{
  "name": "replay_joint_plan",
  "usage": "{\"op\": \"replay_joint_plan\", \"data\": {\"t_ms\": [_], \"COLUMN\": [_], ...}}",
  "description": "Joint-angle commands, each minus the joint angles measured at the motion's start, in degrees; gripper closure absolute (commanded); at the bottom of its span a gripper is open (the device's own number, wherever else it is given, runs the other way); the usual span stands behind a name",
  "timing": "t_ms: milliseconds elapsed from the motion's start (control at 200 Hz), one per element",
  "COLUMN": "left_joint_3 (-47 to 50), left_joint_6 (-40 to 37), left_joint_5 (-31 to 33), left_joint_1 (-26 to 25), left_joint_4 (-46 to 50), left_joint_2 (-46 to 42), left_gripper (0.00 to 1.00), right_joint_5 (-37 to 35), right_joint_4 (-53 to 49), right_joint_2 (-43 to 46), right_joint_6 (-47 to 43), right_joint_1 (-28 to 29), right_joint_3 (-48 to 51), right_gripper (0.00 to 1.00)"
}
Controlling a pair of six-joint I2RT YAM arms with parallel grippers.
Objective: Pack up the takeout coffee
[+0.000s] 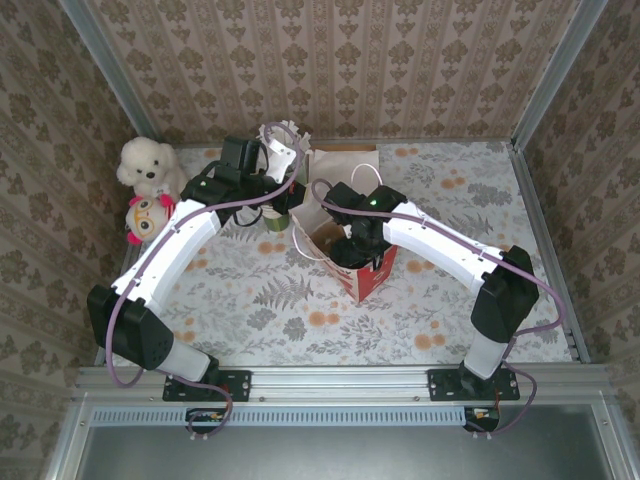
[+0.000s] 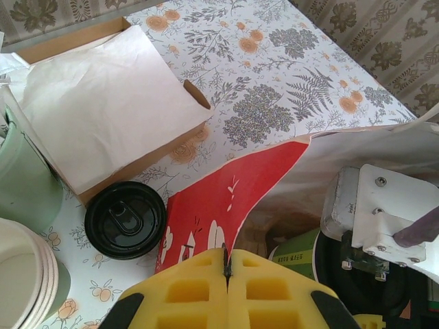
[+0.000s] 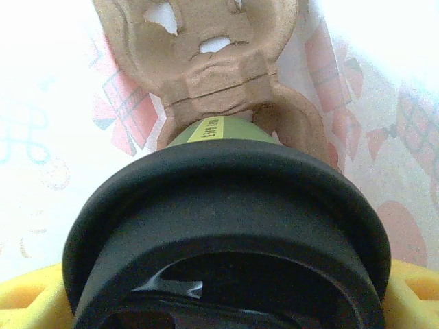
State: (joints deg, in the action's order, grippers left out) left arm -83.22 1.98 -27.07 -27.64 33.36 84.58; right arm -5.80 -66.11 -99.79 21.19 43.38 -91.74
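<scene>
Red and white paper bag stands open mid-table, and both arms meet at it. The left gripper has its yellow fingers pressed together, seemingly pinching the bag's rim to keep the mouth open. Inside, a brown cardboard carrier lies at the bottom. Above it hangs the takeout coffee, green-walled and already wearing its black lid, with the right gripper spread wide around it, a yellow finger on either side. The step in hand looks like lowering the cup into a carrier pocket. Next it needs a straight descent, a release once seated, and a lift clear of the paper walls. A spare lid lies outside on the table
</scene>
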Motion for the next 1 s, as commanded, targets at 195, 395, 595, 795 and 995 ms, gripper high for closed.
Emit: {"op": "replay_joint_plan", "data": {"t_ms": [195,395,595,795,995], "left_joint_3": [0.2,-0.4,-0.8,-0.5,-0.6], "left_joint_6": [1.2,1.2,1.2,0.7,0.7], "left_joint_5": [-0.9,-1.2,-1.5,-1.1,-0.8], "left_joint_1": [0.7,0.7,0.7,0.7,0.7], "left_joint_4": [-2.3,-1.8,-1.5,-0.8,-0.8], "left_joint_2": [-1.3,-1.1,-1.0,-1.5,-2.0], "left_gripper": [1.00,1.00,1.00,1.00,1.00], "right_joint_5": [-1.8,-1.4,-1.0,-1.0,-0.9], "right_joint_4": [-1.0,-0.7,-0.3,-0.3,-0.2], "right_joint_2": [2.0,2.1,2.5,2.2,2.1], "right_joint_6": [-0.5,-0.9,-0.8,-1.1,-1.1], "right_joint_1": [-0.2,-0.1,-0.1,-0.1,-0.1], "right_joint_3": [0.6,0.2,0.9,0.9,0.7], "right_gripper": [0.65,0.65,0.66,0.66,0.66]}}
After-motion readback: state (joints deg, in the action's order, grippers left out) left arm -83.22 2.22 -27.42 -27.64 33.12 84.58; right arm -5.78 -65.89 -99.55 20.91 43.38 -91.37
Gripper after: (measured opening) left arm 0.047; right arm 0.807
